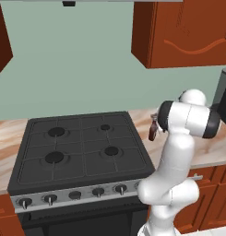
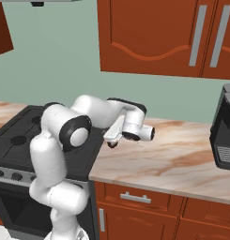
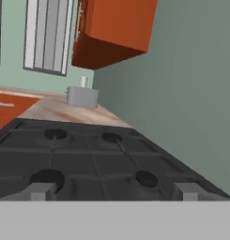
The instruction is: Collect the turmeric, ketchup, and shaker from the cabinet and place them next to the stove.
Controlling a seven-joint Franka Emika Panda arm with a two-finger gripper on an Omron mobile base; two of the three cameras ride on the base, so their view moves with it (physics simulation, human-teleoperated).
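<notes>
Marble countertop, dark espresso machine, grey-handled wall cabinet doors

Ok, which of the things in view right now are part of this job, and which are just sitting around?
Part of the job:
stove
ketchup, on the counter beside the stove
gripper, open

Just sitting around:
espresso machine
arched-door wall cabinets
grey box on the far counter
</notes>
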